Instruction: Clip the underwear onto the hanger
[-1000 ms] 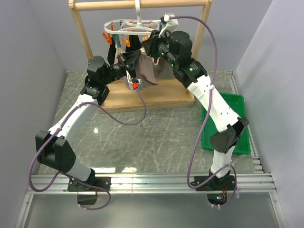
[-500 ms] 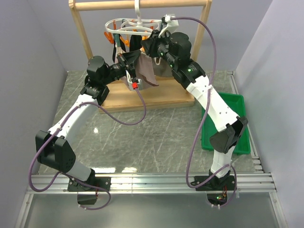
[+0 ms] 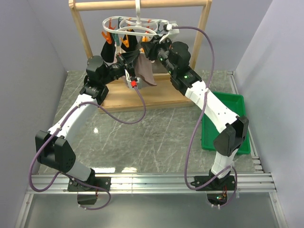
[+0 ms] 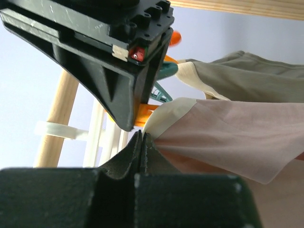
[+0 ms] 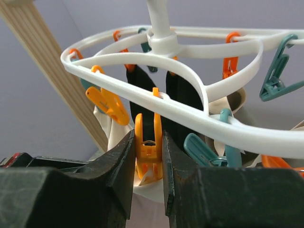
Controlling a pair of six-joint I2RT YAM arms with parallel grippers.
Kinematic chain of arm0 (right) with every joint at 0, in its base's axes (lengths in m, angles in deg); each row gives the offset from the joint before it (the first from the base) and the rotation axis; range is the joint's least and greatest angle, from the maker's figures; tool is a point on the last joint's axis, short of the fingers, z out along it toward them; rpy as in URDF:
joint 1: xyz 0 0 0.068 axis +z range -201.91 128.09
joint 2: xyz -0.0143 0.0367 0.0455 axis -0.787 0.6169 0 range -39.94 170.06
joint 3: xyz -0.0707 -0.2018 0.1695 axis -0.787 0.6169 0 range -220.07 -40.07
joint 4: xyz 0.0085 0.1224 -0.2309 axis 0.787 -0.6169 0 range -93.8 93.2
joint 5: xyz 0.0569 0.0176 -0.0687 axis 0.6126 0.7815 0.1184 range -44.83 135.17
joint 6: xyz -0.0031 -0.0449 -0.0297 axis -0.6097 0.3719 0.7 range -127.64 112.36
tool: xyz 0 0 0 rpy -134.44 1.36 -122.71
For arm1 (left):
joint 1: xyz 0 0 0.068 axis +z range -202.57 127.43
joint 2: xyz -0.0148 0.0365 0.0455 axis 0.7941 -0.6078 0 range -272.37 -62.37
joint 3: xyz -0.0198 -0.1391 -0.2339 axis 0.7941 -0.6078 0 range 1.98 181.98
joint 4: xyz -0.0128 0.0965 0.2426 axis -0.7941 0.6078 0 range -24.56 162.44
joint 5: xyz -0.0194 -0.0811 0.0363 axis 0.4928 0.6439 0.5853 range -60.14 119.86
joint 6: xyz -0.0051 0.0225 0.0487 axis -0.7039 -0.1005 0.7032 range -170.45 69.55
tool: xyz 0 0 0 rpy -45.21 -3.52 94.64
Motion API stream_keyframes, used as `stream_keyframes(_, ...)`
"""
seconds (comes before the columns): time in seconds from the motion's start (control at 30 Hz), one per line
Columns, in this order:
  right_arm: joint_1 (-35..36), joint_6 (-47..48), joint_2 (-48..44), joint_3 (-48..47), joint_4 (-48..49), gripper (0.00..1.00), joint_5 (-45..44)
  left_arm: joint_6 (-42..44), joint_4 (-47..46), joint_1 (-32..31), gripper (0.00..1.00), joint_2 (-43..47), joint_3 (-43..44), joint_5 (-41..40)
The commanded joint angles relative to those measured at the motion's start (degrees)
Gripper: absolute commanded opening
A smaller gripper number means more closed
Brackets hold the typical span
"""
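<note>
The white oval hanger (image 3: 135, 24) hangs by its hook from the wooden bar, with orange and teal pegs under it. The pink-beige underwear (image 3: 144, 72) hangs below its front. My left gripper (image 3: 129, 58) is shut on the cream waistband, as the left wrist view (image 4: 141, 137) shows, with the fabric (image 4: 228, 137) spreading to the right. My right gripper (image 3: 148, 47) is just under the ring (image 5: 190, 107), its fingers pressed on both sides of an orange peg (image 5: 148, 147). A bit of cream waistband (image 5: 156, 187) sits at the peg's lower jaws.
The tall wooden rack (image 3: 84, 33) stands on a wooden base (image 3: 142, 99). A black garment (image 3: 107, 50) and a grey-taupe garment (image 4: 247, 76) hang from other pegs. A green tray (image 3: 228, 118) lies at the right. Purple cables loop from both wrists.
My right gripper has turned a little but stayed close under the hanger ring. The hanger has swung slightly left. My left gripper still holds the underwear at the same height.
</note>
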Motion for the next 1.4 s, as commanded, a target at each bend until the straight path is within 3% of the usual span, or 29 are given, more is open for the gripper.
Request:
stream_keyframes(0.0, 0.0, 0.6, -4.0, 1.7, 5.9, 0.00, -0.9, -1.8, -1.9, 0.5, 0.00, 1.4, 1.9, 1.8)
stream_keyframes(0.7, -0.1, 2.0, -4.9, 5.0, 10.4, 0.01, -0.2, -3.0, -2.2, 0.9, 0.00, 2.1, 1.9, 2.9)
stream_keyframes(0.77, -0.1, 2.2, -4.9, 5.0, 10.3, 0.10, -0.1, -3.3, -2.2, 0.9, 0.00, 2.0, 2.1, 2.8)
stream_keyframes(0.8, 0.0, 2.1, -5.0, 5.0, 10.3, 0.19, -0.1, -3.3, -2.1, 0.9, 0.00, 1.7, 2.3, 2.9)
stream_keyframes(0.97, -0.1, 1.9, -5.1, 4.8, 9.9, 0.32, 0.1, -3.5, -2.4, 1.0, 0.00, 1.6, 2.5, 2.8)
stream_keyframes(1.37, -0.1, 1.3, -5.8, 4.7, 9.4, 0.54, 1.5, -3.5, -2.8, 0.9, 0.00, 1.0, 3.0, 2.3)
